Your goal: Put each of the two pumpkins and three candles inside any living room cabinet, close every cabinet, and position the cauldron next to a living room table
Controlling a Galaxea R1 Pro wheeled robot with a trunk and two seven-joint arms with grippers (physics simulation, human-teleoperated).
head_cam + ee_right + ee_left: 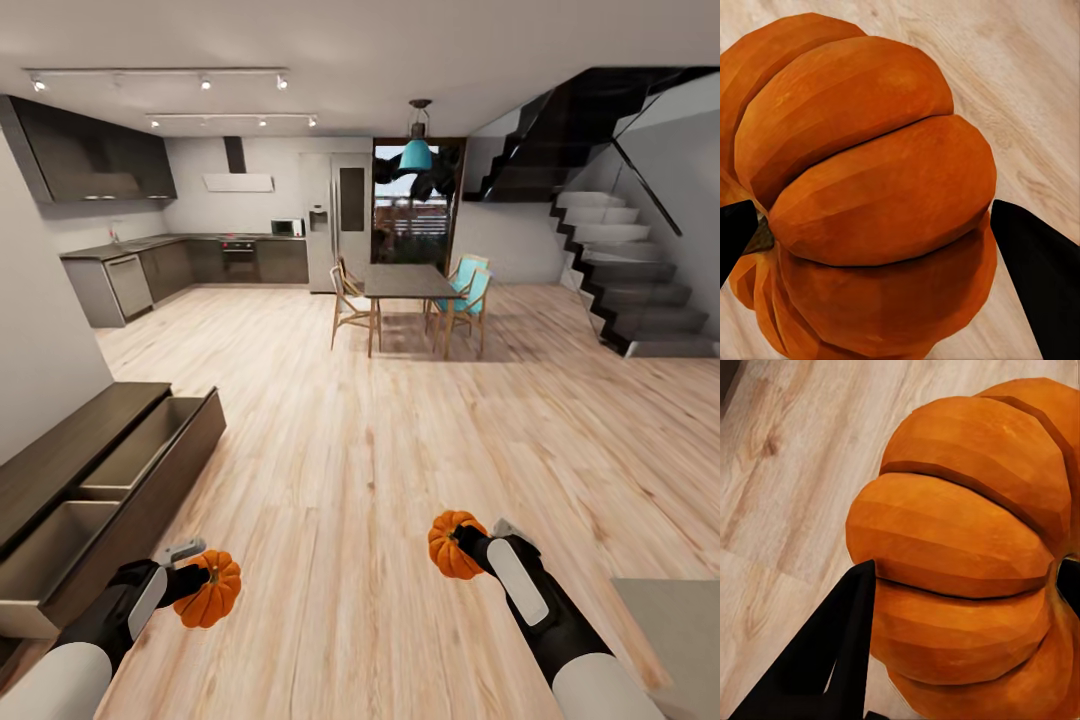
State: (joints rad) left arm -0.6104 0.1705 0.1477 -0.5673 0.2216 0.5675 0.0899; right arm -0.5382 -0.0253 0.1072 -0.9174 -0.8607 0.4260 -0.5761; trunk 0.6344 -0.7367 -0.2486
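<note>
Left pincer (197,583): clamped on a pumpkin (210,589) – held over the wood floor (380,470), just beside the cabinet
Right pincer (468,545): gripping the second pumpkin (450,545), also above the floor
Cabinet (70,450): low, dark brown, against the left wall – two drawers (140,450) pulled out
Far room: dining table (408,281) with chairs, staircase (620,270), kitchen units (150,275)
</note>
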